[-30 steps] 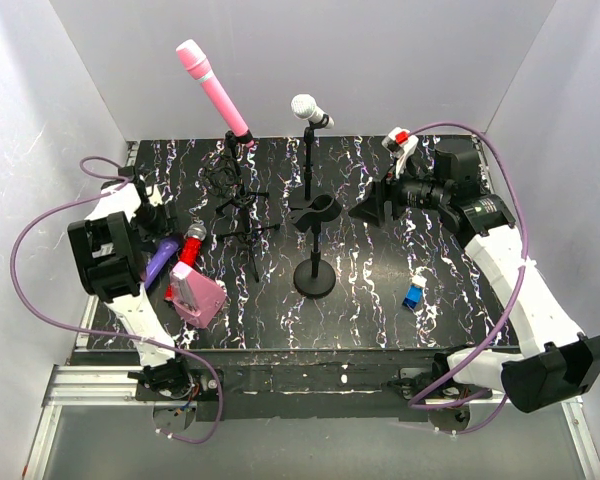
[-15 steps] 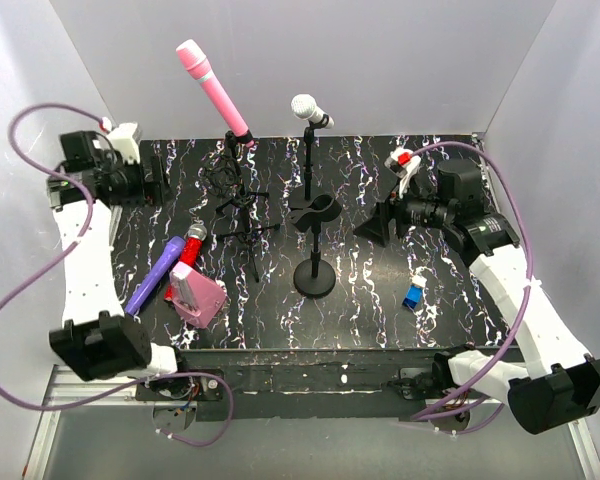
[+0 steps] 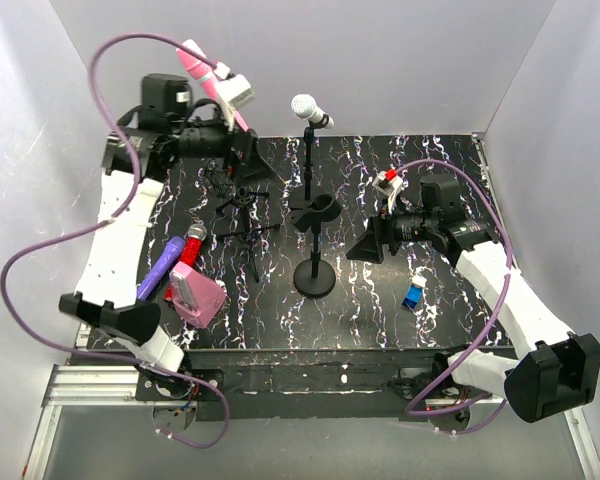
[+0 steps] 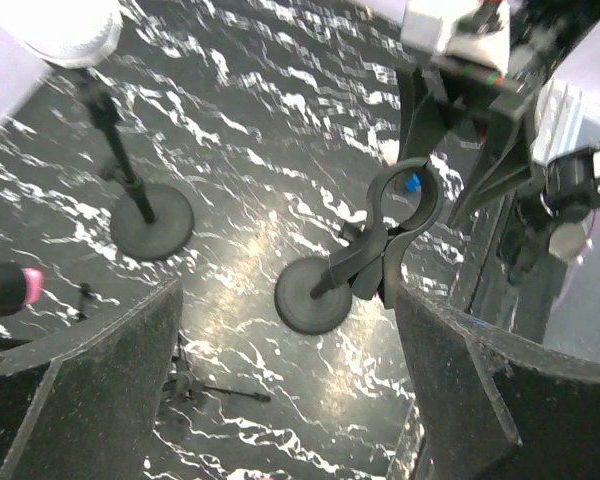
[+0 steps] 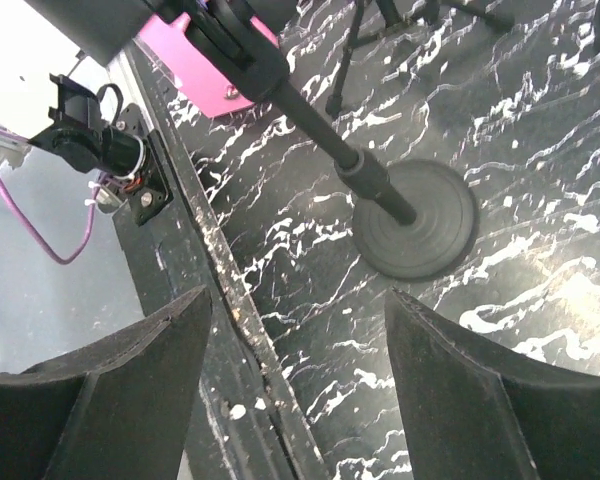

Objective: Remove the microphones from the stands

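Pink plastic microphone [image 3: 198, 62] sits clipped on black tripod stand [image 3: 238, 198], back left. Left gripper [image 4: 285, 300] has swung up from left side to beside it, jaws spread, empty. Right gripper [image 5: 298, 300] spread, mid-table. Grasp likely next.

- A table [image 3: 380, 310] is seen with a black top streaked with white veins
- It is enclosed on three sides by plain pale panels: back wall [image 3: 400, 60], left wall [image 3: 30, 120], right wall [image 3: 570, 120]
- A scuffed black strip [image 3: 310, 372], flecked with white chips, is set along the near edge
- A bare aluminium rail [image 3: 80, 385] is seen at the near left corner
- A grey floor [image 3: 310, 450] is shown below the strip
- Soft glare is reflected off the tabletop in the left wrist view
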